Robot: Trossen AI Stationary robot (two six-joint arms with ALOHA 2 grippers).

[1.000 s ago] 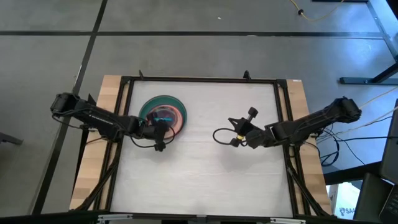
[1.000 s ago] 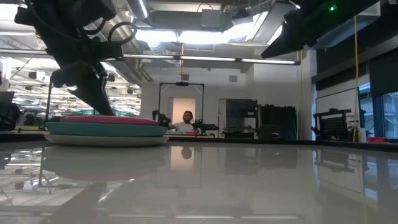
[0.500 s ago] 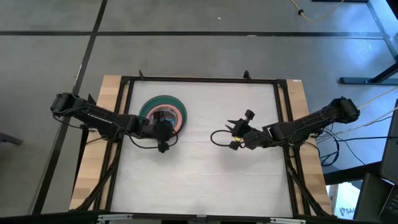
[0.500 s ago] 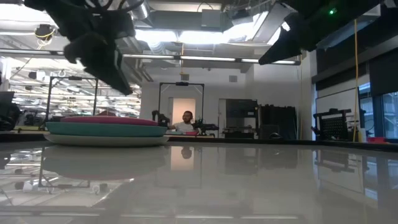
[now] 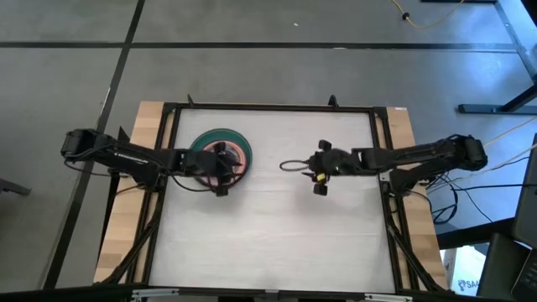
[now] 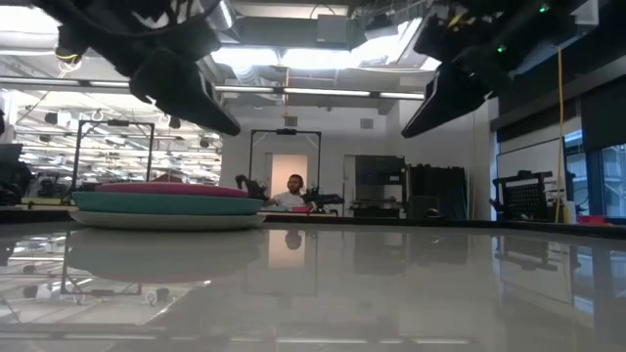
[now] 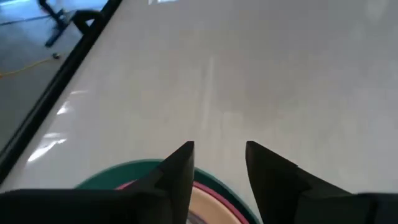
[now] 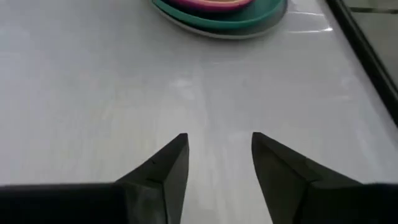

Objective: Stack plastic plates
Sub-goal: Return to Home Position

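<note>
The plastic plates lie in one stack at the table's far left: a grey one at the bottom, a dark teal one on it, then pink and peach ones. My left gripper hovers open over the stack's right edge, clear of it in the low view. My right gripper is open above the bare table, its fingers pointing toward the stack, with nothing between them.
A black cable loop hangs by my right gripper. A dark frame runs around the white tabletop. There is bare tabletop to the right of the stack and toward the near edge. A person sits far off in the room behind.
My left gripper has risen off the top of the stack and now hangs above its right edge. My right gripper has come down lower, and its arm has levelled out. The stack has stayed in place.
</note>
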